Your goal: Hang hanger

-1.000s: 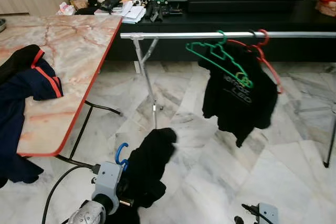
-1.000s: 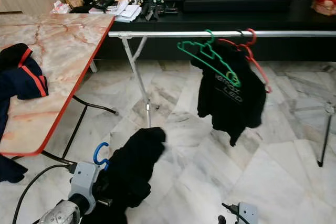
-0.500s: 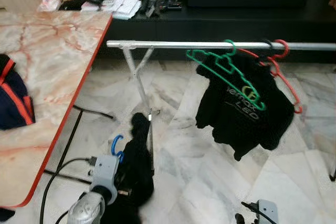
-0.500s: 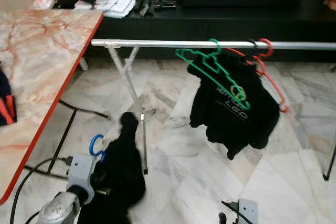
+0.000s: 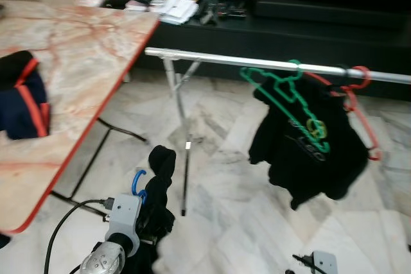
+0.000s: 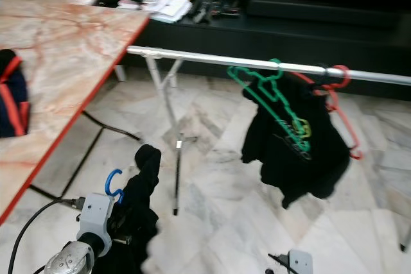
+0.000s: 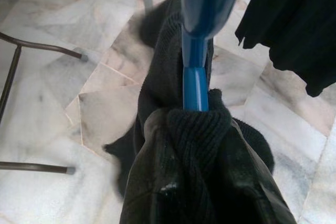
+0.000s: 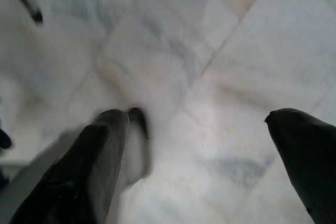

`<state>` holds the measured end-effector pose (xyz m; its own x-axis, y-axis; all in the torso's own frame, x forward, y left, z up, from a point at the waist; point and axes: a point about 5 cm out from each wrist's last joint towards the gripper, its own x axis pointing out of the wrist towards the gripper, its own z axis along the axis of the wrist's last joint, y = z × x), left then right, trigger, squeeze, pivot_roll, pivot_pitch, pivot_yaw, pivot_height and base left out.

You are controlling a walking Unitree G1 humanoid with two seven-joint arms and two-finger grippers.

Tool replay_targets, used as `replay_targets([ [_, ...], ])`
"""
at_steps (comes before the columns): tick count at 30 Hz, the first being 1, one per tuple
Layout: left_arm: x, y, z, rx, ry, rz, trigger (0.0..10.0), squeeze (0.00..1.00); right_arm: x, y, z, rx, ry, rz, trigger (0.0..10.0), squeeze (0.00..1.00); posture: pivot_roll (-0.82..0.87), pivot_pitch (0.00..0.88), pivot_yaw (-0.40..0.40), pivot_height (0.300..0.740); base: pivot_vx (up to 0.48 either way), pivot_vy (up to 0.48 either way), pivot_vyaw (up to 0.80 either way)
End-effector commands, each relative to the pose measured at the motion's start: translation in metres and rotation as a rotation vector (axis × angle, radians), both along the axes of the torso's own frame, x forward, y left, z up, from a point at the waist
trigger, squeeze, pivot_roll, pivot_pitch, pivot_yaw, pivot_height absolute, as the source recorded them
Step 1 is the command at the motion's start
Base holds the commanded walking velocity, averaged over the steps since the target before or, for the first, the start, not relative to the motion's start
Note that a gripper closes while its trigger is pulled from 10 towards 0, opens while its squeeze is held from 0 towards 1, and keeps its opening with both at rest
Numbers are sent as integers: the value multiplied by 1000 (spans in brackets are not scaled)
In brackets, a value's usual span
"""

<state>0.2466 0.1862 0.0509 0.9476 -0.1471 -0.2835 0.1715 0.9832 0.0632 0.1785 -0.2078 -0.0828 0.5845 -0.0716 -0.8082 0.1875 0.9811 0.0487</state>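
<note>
Blue is the colour of the hanger (image 5: 138, 182) that the left gripper (image 5: 138, 222) holds above counter height, nearer to me than the rail's leg. A black knitted garment (image 7: 178, 129) is draped on the blue hanger and bunched around it. In the left wrist view the cloth hides the fingers, so I cannot tell how they stand, but the hanger and the cloth stay up at the gripper. The blue hook (image 6: 113, 181) pokes up beside the grey wrist. The silver rail (image 5: 212, 60) runs across the room above the marble floor (image 5: 237, 210), beyond the blue hanger. On the rail hang a green hanger (image 5: 282, 94) and a red hanger (image 5: 359, 94), close together near the rail's middle. A black shirt (image 5: 311, 152) with green print hangs there with them. The counter (image 5: 77, 68) with the pink marble top and red edge stands on the robot's left, and its far right corner comes near the left end of the rail. A dark blue garment with red trim (image 5: 26, 97) lies at the counter's left edge. The right gripper (image 8: 205, 145) hangs at about counter height over the floor, with its fingers (image 8: 79, 177) wide apart and nothing between them.
</note>
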Motion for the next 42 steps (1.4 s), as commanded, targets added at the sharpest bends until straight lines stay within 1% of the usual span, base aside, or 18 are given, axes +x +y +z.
replay_targets([
  [1,1,-2,2,4,-20,-4,10000,0,0,-3,1,-8,3,-5,10000,0,-68,210,3,740,0,-480,0],
  [21,2,-11,0,-9,-26,-38,10000,0,-5,-6,-1,-20,20,-16,10000,0,-71,175,-3,740,0,-480,0],
  [24,2,-12,-1,-8,-25,-43,10000,0,-6,-5,-2,-16,23,-19,10000,0,-70,166,0,740,0,-480,0],
  [28,0,-14,-3,-9,-21,-49,10000,0,-6,-3,-3,-15,32,-9,10000,0,-68,158,0,740,0,-480,-784],
  [35,-2,-16,-3,-10,-19,-58,10000,0,-8,-1,-4,-16,36,-5,10000,0,-68,149,5,740,0,-480,0],
  [42,-1,-16,-3,-9,-19,-62,10000,0,-10,0,-5,-11,35,-1,10000,0,-68,161,6,740,0,-480,0],
])
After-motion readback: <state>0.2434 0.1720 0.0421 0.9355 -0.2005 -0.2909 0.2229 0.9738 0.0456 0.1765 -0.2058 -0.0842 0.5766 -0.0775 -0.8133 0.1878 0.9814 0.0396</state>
